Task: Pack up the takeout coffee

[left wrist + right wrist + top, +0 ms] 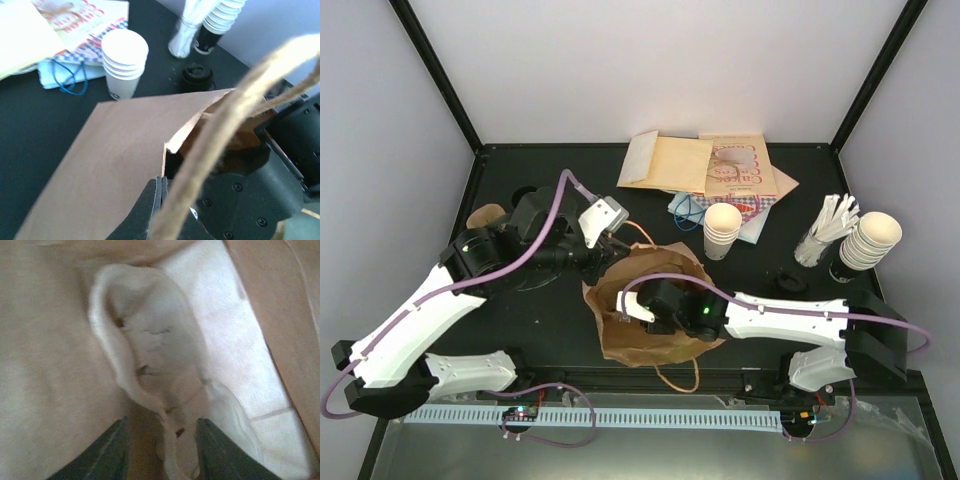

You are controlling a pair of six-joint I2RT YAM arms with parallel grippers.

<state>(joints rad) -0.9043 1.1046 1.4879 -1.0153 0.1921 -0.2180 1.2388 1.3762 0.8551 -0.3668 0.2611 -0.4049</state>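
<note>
Right gripper inside the paper bag

Your right gripper reaches into the bag with its jaws partly apart, gripping nothing. The bag's creased bottom lies blurred just ahead of them. Your left gripper is clamped on the bag's rim beside its rope handle, and the bag's mouth stands open.

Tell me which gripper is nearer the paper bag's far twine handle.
Left. The left gripper is shut on the rim of the bag, right beside the handle. The right gripper is lower, inside the bag, jaws parted.
</note>
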